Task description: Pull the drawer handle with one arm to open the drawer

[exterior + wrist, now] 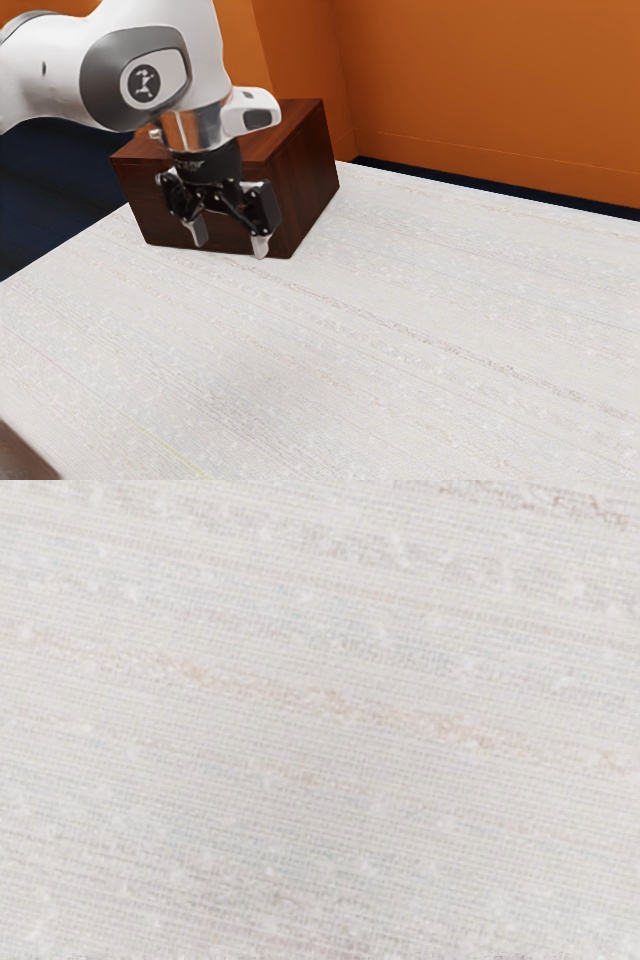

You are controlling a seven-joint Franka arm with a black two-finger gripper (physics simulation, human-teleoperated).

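In the exterior view your claw hangs open, fingers spread and pointing down, nothing between them. It sits in front of the drawer box, a dark brown wooden block on the tabletop near its far corner at that view's left, by the orange wall. The arm hides part of the box, so you cannot tell where the handle is. The wrist view gives you the tabletop close up: pale weave with faint reddish streaks.
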